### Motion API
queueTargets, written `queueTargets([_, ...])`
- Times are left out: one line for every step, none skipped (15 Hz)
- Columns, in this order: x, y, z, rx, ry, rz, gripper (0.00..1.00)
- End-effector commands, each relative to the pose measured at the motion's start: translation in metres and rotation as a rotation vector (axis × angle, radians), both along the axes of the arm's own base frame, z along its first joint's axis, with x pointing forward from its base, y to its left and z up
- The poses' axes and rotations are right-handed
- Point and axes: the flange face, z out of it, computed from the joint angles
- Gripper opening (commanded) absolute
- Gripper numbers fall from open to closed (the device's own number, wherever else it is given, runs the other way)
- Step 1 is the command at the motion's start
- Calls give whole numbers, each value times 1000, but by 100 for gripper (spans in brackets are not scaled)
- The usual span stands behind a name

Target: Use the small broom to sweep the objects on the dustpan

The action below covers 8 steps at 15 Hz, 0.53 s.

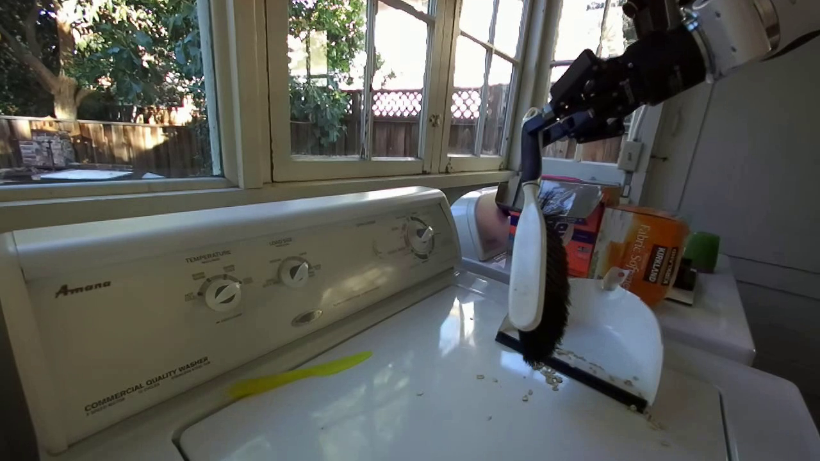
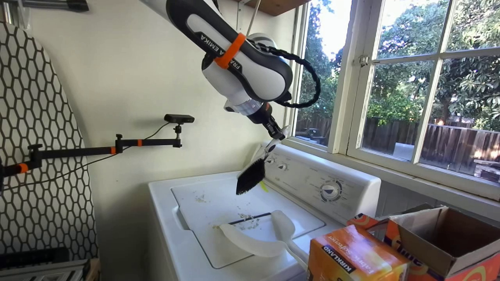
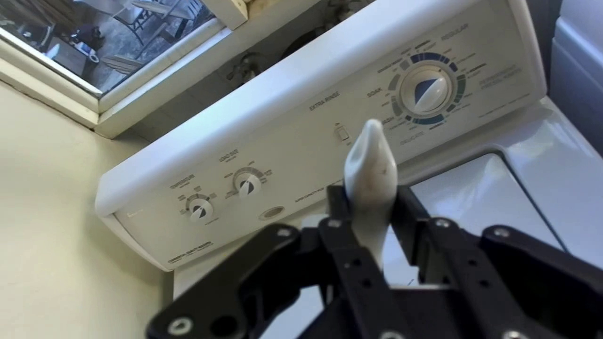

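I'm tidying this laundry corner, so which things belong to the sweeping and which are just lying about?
For the sweeping: small broom, gripper holding it, dustpan, oat-like flakes.
Lying about: yellow knife-shaped utensil, Kirkland fabric softener box, open orange cardboard box.

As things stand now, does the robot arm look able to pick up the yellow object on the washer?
Probably not: the gripper is closed on the broom, although nothing seems to cover the yellow object.
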Motion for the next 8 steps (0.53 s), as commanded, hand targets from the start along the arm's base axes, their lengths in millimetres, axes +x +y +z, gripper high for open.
queueTargets([-4,35,-3,53,-26,-8,7])
queueTargets([-4,42,-4,62,-33,-9,7])
queueTargets([-5,50,-9,68,-38,-13,7])
queueTargets([-4,54,-14,66,-40,-17,7])
queueTargets([-4,61,-19,76,-39,-25,7])
queueTargets([-3,67,-23,89,-45,-29,7])
queueTargets([-2,71,-34,88,-38,-33,7])
queueTargets([-1,74,-40,92,-37,-38,7])
